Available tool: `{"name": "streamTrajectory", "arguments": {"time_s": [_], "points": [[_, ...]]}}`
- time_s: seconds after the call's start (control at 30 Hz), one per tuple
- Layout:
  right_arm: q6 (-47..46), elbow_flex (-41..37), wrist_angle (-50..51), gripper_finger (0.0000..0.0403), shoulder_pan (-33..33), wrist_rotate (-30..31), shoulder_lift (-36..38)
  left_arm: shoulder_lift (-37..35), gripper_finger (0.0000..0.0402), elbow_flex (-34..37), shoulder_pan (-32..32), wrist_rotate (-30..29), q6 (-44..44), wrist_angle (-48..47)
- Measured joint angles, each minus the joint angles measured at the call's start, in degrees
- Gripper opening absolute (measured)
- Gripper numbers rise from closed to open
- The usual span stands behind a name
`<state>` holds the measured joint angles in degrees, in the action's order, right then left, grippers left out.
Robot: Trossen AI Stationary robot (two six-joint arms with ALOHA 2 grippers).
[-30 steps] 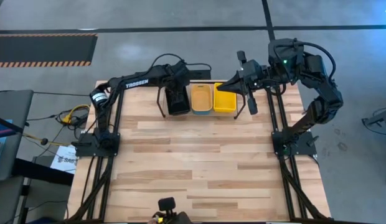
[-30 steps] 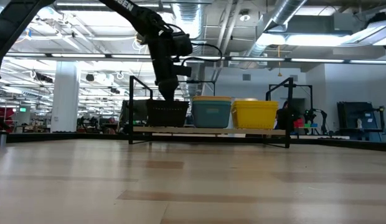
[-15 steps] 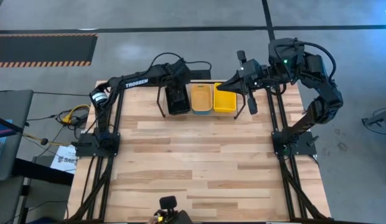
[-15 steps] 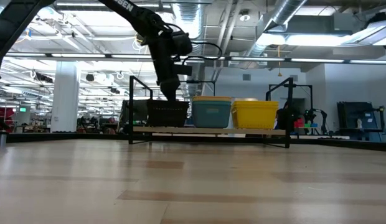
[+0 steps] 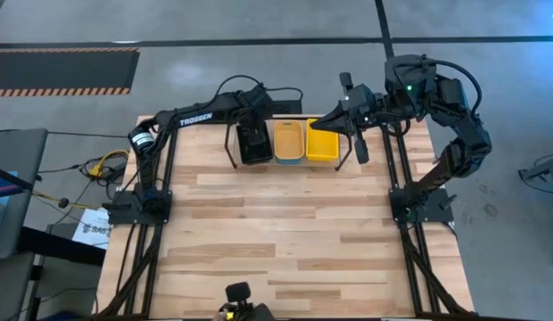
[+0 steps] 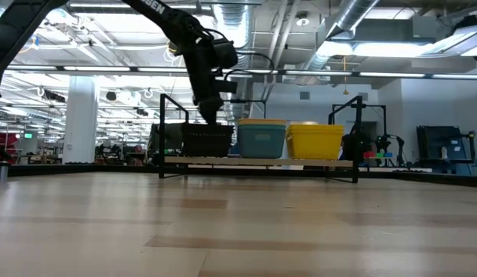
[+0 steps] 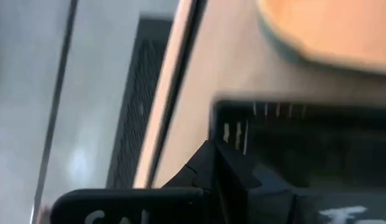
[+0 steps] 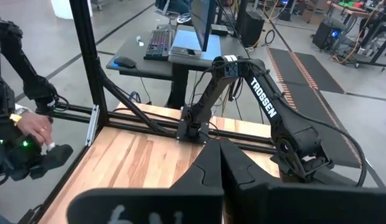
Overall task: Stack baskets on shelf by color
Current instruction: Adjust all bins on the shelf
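Black basket [image 5: 255, 145] | left claw [image 5: 252, 134] at rim, grip unclear | right claw [image 5: 323, 120] closed, empty

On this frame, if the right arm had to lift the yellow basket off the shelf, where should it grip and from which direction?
Probably from above, jaws straddling one short end wall of the yellow basket. Its open top faces up, and its left long side sits close against the blue-grey basket, leaving little room there. The right gripper already hovers by its far end, so that rim looks the easiest to reach on the shelf.
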<state>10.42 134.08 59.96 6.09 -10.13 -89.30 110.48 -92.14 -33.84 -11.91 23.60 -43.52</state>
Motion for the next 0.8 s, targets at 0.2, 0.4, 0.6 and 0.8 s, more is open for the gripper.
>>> {"name": "streamTrajectory", "arguments": {"time_s": [0.2,0.4,0.6,0.8], "points": [[0.0,0.0,0.4,0.0001,0.0,0.0,0.0,-0.8,0.0,0.0,2.4,-5.3,-7.0,-6.7],[0.4,0.0,3.3,0.0001,0.0,0.0,0.0,-6.5,0.0,0.0,5.9,-13.3,-11.5,-5.4],[1.9,0.0,3.3,0.0001,-0.1,0.0,0.0,-12.1,0.0,-0.1,7.8,-11.1,-30.4,-18.4],[4.5,0.0,2.9,0.0001,0.0,-0.2,0.1,-12.6,0.0,0.0,9.4,-10.7,-37.6,-27.9]]}}
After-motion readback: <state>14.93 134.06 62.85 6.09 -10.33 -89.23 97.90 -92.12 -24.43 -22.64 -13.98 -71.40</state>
